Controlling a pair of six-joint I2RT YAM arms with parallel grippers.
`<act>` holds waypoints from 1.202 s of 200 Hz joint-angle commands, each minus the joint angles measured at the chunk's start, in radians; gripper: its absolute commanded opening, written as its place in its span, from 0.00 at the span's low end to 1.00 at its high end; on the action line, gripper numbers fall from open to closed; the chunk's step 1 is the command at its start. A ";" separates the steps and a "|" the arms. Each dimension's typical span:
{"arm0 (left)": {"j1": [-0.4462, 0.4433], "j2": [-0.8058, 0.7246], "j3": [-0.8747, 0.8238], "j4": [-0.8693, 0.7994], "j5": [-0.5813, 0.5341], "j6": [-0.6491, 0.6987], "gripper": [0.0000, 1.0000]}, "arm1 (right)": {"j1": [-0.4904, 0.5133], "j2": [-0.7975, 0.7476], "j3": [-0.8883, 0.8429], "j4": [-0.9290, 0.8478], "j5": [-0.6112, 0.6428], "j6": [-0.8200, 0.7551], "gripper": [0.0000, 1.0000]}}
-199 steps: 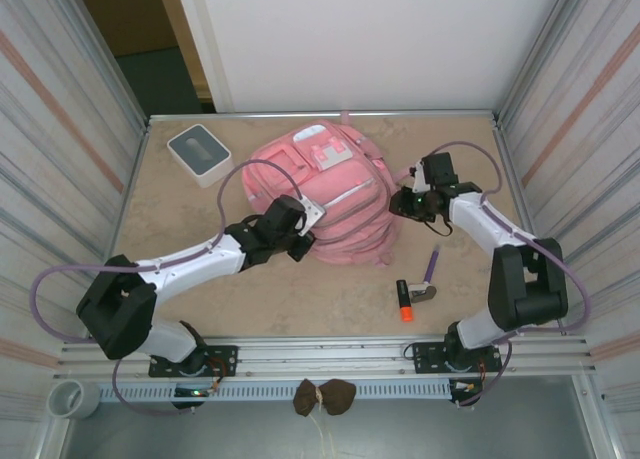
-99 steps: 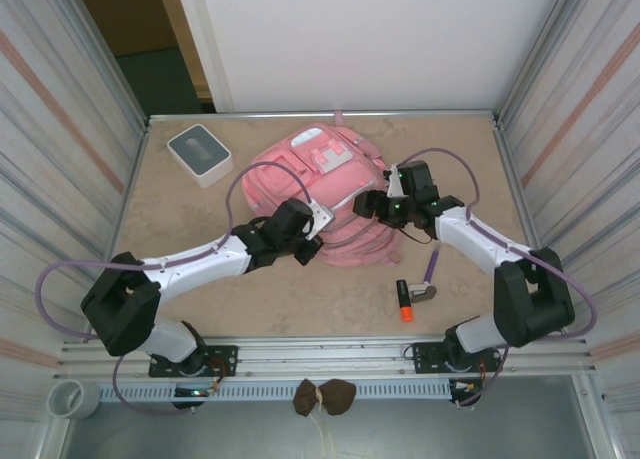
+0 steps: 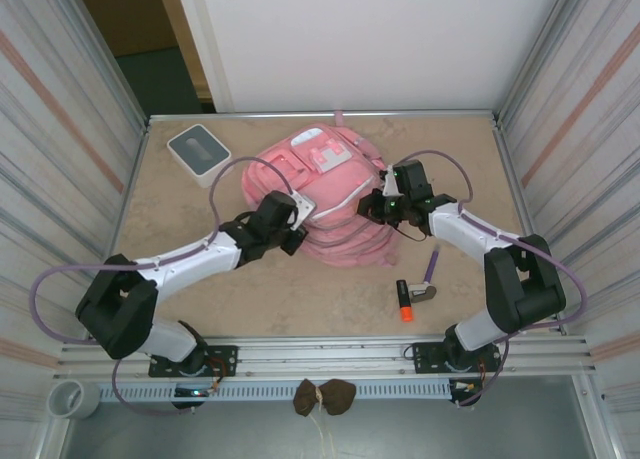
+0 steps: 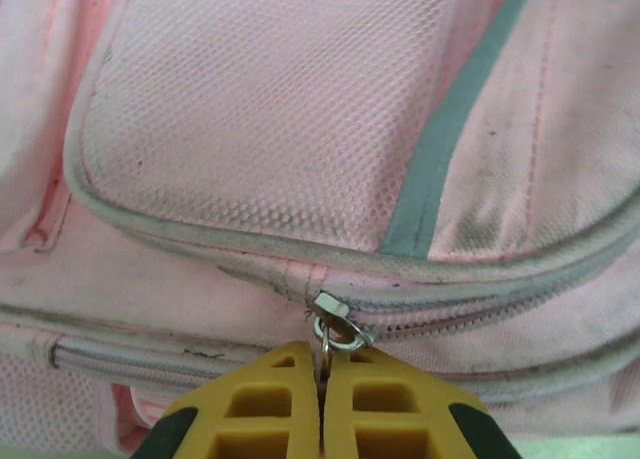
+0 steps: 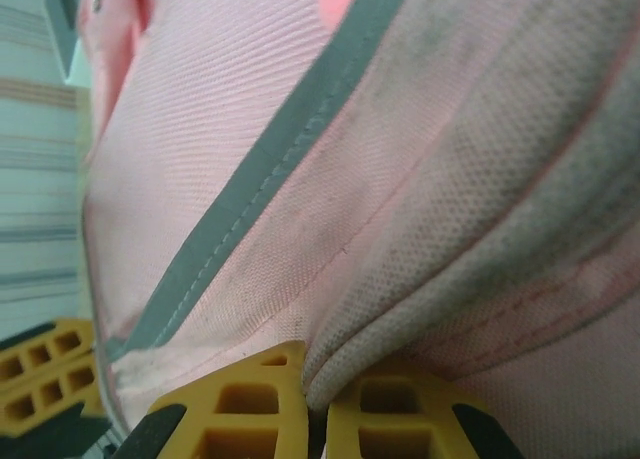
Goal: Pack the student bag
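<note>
The student bag (image 3: 325, 189), a large pink backpack, lies at the middle back of the table. My left gripper (image 3: 297, 234) is at its near left side. In the left wrist view it (image 4: 322, 364) is shut on the metal zip pull (image 4: 335, 331) of a pale zip line on the bag (image 4: 270, 129). My right gripper (image 3: 372, 207) presses on the bag's right side. In the right wrist view it (image 5: 315, 394) is shut on a fold of the bag's mesh fabric (image 5: 420, 309). The left gripper's yellow fingers (image 5: 40, 364) show at the lower left there.
A small grey-and-white square box (image 3: 199, 152) sits at the back left. To the bag's right lie a purple pen (image 3: 433, 262), a black marker with an orange cap (image 3: 403, 301) and a small grey piece (image 3: 424, 293). Ribbed walls close in both sides.
My right gripper has moved left from beside the bag onto its right side and shut on the fabric. My left gripper has shifted slightly left and back, still on the zip pull.
</note>
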 commanded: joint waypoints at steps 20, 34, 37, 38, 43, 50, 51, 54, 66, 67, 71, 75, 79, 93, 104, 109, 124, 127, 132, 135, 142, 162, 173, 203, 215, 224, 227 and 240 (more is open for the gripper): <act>0.061 -0.036 0.033 -0.086 -0.098 0.008 0.25 | 0.010 -0.022 0.031 -0.065 -0.013 -0.080 0.19; 0.054 -0.090 0.017 -0.078 -0.069 0.011 0.39 | -0.001 -0.071 0.021 -0.132 0.043 -0.117 0.34; 0.050 -0.101 0.013 -0.074 -0.061 0.016 0.42 | -0.005 -0.085 0.019 -0.151 0.060 -0.126 0.36; 0.049 -0.105 0.010 -0.071 -0.059 0.017 0.43 | -0.006 -0.087 0.018 -0.157 0.067 -0.130 0.37; 0.041 -0.129 0.000 -0.059 -0.049 0.023 0.50 | -0.012 -0.112 0.012 -0.191 0.107 -0.149 0.41; 0.027 -0.157 -0.013 -0.036 -0.042 0.036 0.58 | -0.019 -0.145 0.005 -0.238 0.168 -0.172 0.48; 0.025 -0.160 -0.015 -0.032 -0.041 0.039 0.59 | -0.020 -0.149 0.003 -0.245 0.178 -0.176 0.49; 0.016 -0.169 -0.021 -0.019 -0.039 0.046 0.62 | -0.022 -0.161 -0.002 -0.263 0.206 -0.184 0.51; -0.018 -0.192 -0.038 0.039 -0.028 0.075 0.74 | -0.043 -0.214 -0.024 -0.319 0.302 -0.214 0.57; -0.021 -0.193 -0.037 0.042 -0.025 0.077 0.75 | -0.044 -0.216 -0.026 -0.323 0.309 -0.216 0.58; -0.031 -0.192 -0.035 0.056 -0.019 0.087 0.78 | -0.055 -0.233 -0.033 -0.337 0.326 -0.221 0.59; -0.044 -0.186 -0.029 0.066 -0.010 0.097 0.81 | -0.066 -0.246 -0.041 -0.347 0.343 -0.224 0.60; -0.055 -0.176 -0.018 0.070 -0.004 0.109 0.82 | -0.081 -0.258 -0.050 -0.355 0.354 -0.228 0.61; -0.100 -0.112 0.048 0.058 -0.007 0.150 0.86 | -0.136 -0.303 -0.079 -0.367 0.356 -0.229 0.67; -0.137 -0.036 0.114 0.030 -0.028 0.186 0.89 | -0.168 -0.333 -0.095 -0.372 0.363 -0.229 0.70; -0.151 -0.001 0.145 0.019 -0.041 0.202 0.90 | -0.179 -0.347 -0.100 -0.373 0.368 -0.228 0.71; -0.173 0.103 0.231 -0.008 -0.057 0.239 0.91 | -0.203 -0.369 -0.116 -0.372 0.376 -0.236 0.73; -0.176 0.124 0.247 -0.016 -0.061 0.245 0.91 | -0.208 -0.371 -0.118 -0.372 0.377 -0.237 0.74; -0.178 0.155 0.275 -0.029 -0.067 0.250 0.91 | -0.213 -0.372 -0.122 -0.372 0.375 -0.237 0.74; -0.179 0.175 0.293 -0.035 -0.071 0.253 0.92 | -0.216 -0.373 -0.124 -0.372 0.375 -0.238 0.74; -0.179 0.215 0.332 -0.049 -0.084 0.258 0.92 | -0.220 -0.371 -0.129 -0.372 0.371 -0.238 0.74; -0.177 0.307 0.430 -0.093 -0.105 0.280 0.92 | -0.226 -0.365 -0.145 -0.367 0.361 -0.236 0.75; -0.175 0.340 0.466 -0.105 -0.091 0.291 0.92 | -0.227 -0.363 -0.154 -0.365 0.358 -0.235 0.75; -0.153 0.386 0.530 -0.137 -0.075 0.288 0.87 | -0.230 -0.367 -0.181 -0.348 0.352 -0.231 0.75; -0.135 0.385 0.543 -0.148 -0.044 0.273 0.83 | -0.231 -0.364 -0.183 -0.345 0.347 -0.228 0.75; -0.121 0.380 0.547 -0.153 -0.009 0.261 0.81 | -0.231 -0.361 -0.183 -0.342 0.343 -0.229 0.76; -0.116 0.378 0.549 -0.155 0.001 0.255 0.80 | -0.231 -0.360 -0.183 -0.342 0.343 -0.227 0.76; -0.096 0.367 0.550 -0.155 0.058 0.238 0.77 | -0.231 -0.352 -0.180 -0.343 0.345 -0.228 0.76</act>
